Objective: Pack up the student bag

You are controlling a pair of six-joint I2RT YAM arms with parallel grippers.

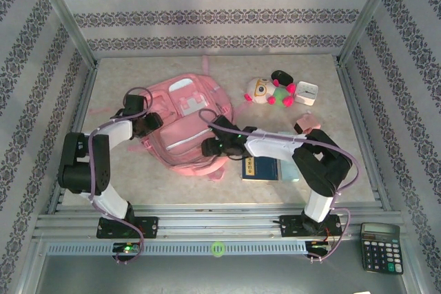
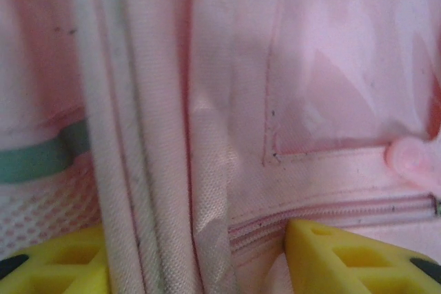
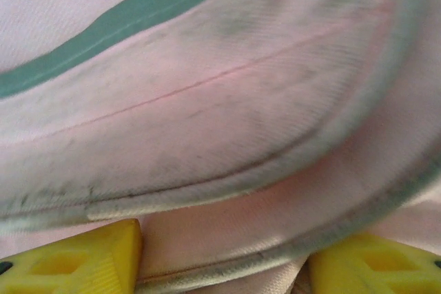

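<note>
The student bag [image 1: 187, 105], pink with white-trimmed pockets, lies flat on the table left of centre. My left gripper [image 1: 153, 123] presses into its left side. In the left wrist view the yellow fingers [image 2: 62, 266] stand on both sides of a bunched vertical fold of the student bag [image 2: 207, 135], just by a zipper [image 2: 331, 208]; the left gripper [image 2: 196, 259] is half open around that fold. My right gripper [image 1: 210, 144] sits at the bag's near right edge. Up close, the right gripper [image 3: 224, 256] is open over a piped fabric rim of the student bag [image 3: 207, 115].
A plush toy [image 1: 267, 91] and a white box [image 1: 306, 93] lie at the back right. A small pink item [image 1: 307, 125] sits near the right arm's elbow. A blue book [image 1: 260, 169] lies under the right forearm. A calculator [image 1: 380, 247] rests off the table's front right.
</note>
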